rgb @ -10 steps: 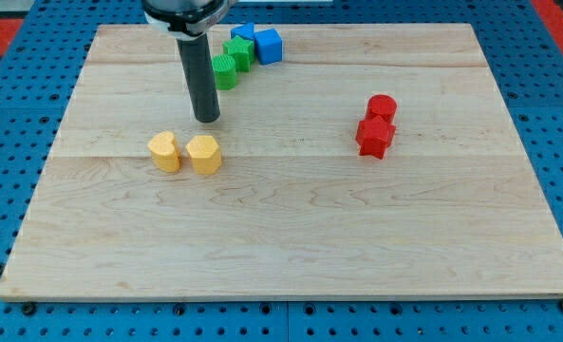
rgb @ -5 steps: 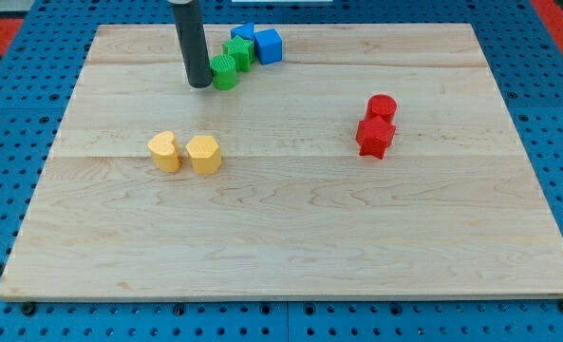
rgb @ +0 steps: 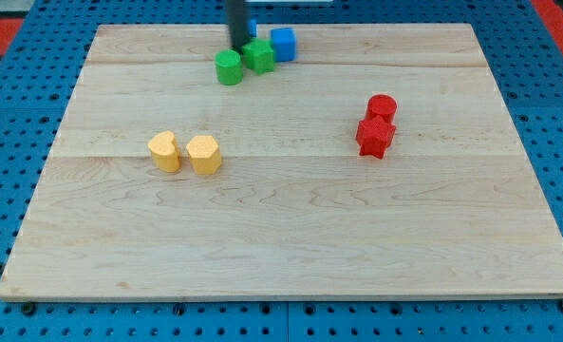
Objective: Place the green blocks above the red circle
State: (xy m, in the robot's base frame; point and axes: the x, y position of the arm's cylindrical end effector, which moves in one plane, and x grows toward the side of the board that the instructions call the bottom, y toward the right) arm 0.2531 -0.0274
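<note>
Two green blocks lie near the view's top, left of centre: a round green block (rgb: 229,67) and a squarish green block (rgb: 258,56) touching its upper right. My tip (rgb: 236,46) stands just above them, at the squarish one's upper left. The red circle (rgb: 382,107) sits at the view's right, with a red star-like block (rgb: 375,136) touching it from below. The greens are far to the left of the red circle.
A blue cube (rgb: 283,44) touches the squarish green block's right side, and another blue block is mostly hidden behind my rod. A yellow heart (rgb: 165,151) and a yellow hexagon-like block (rgb: 204,154) lie at the left middle of the wooden board (rgb: 290,237).
My tip has moved up and to the right, from left of the round green block to above the green pair. The green blocks and the blue cube have shifted slightly right.
</note>
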